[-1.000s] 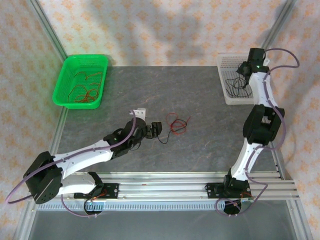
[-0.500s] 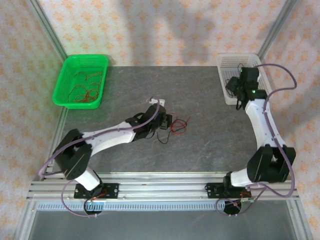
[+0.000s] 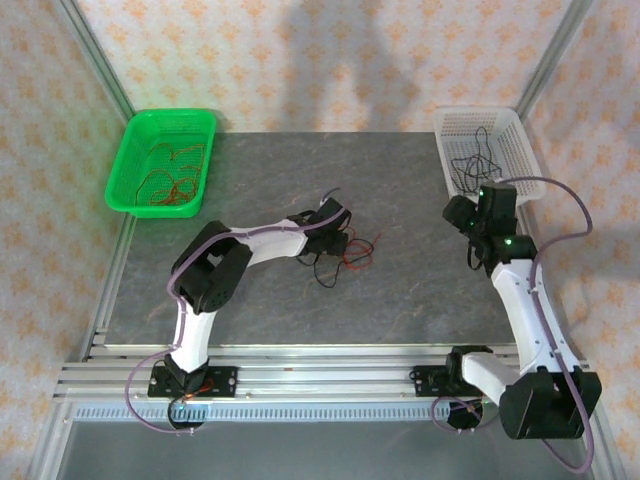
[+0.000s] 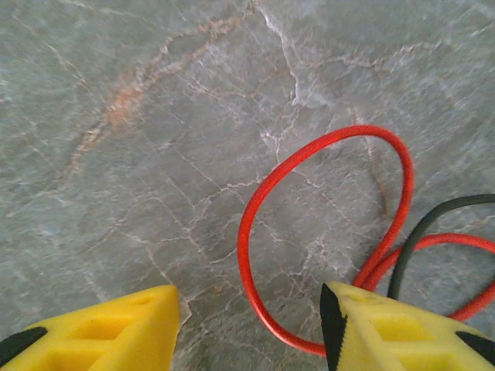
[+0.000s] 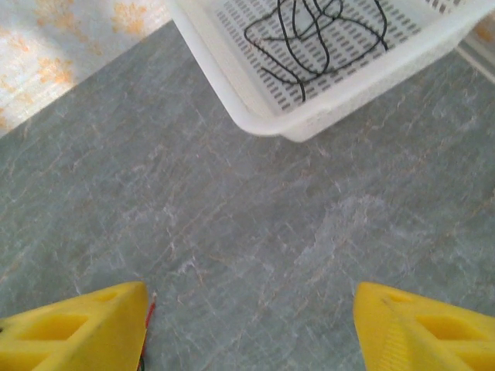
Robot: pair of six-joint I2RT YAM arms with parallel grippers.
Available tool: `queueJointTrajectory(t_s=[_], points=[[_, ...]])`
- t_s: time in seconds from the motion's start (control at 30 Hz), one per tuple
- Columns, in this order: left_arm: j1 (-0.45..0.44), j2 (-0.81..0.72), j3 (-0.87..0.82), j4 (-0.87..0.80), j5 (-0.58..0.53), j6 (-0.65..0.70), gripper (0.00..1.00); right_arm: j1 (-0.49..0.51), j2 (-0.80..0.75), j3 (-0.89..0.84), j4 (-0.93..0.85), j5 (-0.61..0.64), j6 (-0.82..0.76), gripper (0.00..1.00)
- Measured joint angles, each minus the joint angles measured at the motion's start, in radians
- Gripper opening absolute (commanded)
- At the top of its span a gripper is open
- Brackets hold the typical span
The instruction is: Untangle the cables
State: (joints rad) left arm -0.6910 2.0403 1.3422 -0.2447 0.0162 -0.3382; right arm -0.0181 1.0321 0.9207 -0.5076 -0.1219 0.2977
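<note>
A small tangle of red cable (image 3: 358, 250) and black cable (image 3: 324, 274) lies mid-table. My left gripper (image 3: 338, 243) hangs right over its left part. In the left wrist view that gripper (image 4: 247, 325) is open, low above the stone; a red loop (image 4: 249, 232) lies between its yellow fingers and a black cable (image 4: 418, 232) runs by the right finger. My right gripper (image 3: 466, 222) hovers open in front of the white basket, nothing between its fingers (image 5: 77, 328); a red wire tip (image 5: 149, 308) peeks beside the left one.
A green basket (image 3: 128, 160) at the back left holds several red cables (image 3: 170, 175). The white basket (image 3: 525, 165), (image 5: 271, 120) at the back right holds black cables (image 3: 470, 160), (image 5: 317, 31). Metal frame posts rise at both back corners.
The left arm has stretched out further right, bringing its gripper over the tangle. The right arm has pulled back from the white basket toward the table's middle.
</note>
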Motion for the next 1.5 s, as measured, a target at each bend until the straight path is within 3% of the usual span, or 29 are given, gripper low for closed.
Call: queueJointTrajectory(t_s=[0.37, 0.57, 0.73, 0.9, 1.07, 1.5], points=[[0.000, 0.079, 0.092, 0.002, -0.035, 0.049, 0.37, 0.005, -0.051, -0.108, 0.010, -0.065, 0.050, 0.65], [-0.002, 0.087, 0.091, 0.027, -0.058, 0.063, 0.00, 0.010, -0.061, -0.121, 0.031, -0.092, 0.074, 0.63], [-0.004, 0.072, 0.059, 0.061, -0.066, 0.060, 0.00, 0.047, -0.070, -0.171, 0.074, -0.114, 0.116, 0.62], [-0.002, 0.023, 0.007, 0.055, -0.096, 0.044, 0.00, 0.193, -0.028, -0.232, 0.152, -0.116, 0.190, 0.62], [-0.019, -0.062, -0.009, 0.044, -0.119, 0.006, 0.00, 0.327, 0.109, -0.248, 0.272, -0.135, 0.267, 0.62], [-0.088, -0.152, -0.053, 0.043, -0.152, -0.105, 0.00, 0.507, 0.433, -0.196, 0.502, -0.137, 0.443, 0.65]])
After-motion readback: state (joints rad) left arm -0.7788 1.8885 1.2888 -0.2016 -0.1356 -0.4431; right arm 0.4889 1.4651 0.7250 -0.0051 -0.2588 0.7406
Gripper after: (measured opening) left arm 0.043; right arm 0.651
